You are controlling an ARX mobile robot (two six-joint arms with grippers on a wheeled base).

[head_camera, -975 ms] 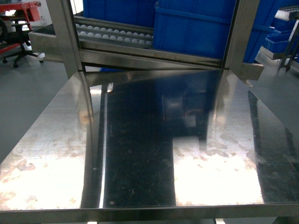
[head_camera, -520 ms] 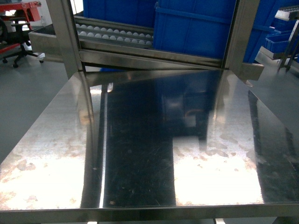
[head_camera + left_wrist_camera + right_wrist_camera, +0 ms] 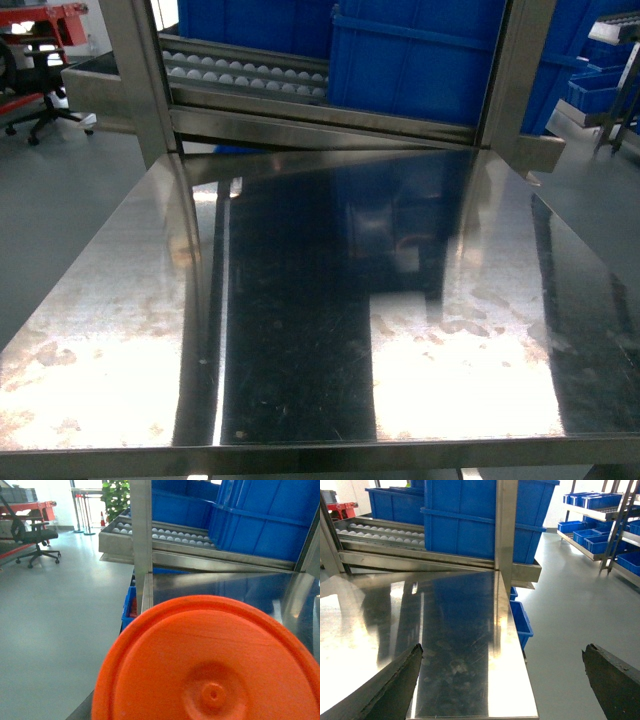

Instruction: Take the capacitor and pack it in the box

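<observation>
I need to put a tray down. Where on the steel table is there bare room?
In the head view the whole steel table shows nothing on it, from the near edge back to the roller conveyor and blue bins. Crowding is only there, between the two uprights. The left wrist view is largely blocked by an orange disc.

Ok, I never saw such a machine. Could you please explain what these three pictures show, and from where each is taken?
This is a wheeled robot with two arms, each ending in a gripper. The head picture looks down from the robot onto a shiny steel table; nothing lies on the part shown. Behind it, blue bins sit on a roller rack. The other two pictures come from cameras on the wrists. At the right wrist, the right gripper shows its two dark fingers wide apart, holding nothing. At the left wrist, an orange round thing sits very near the lens. The left gripper most likely holds that thing.
</observation>
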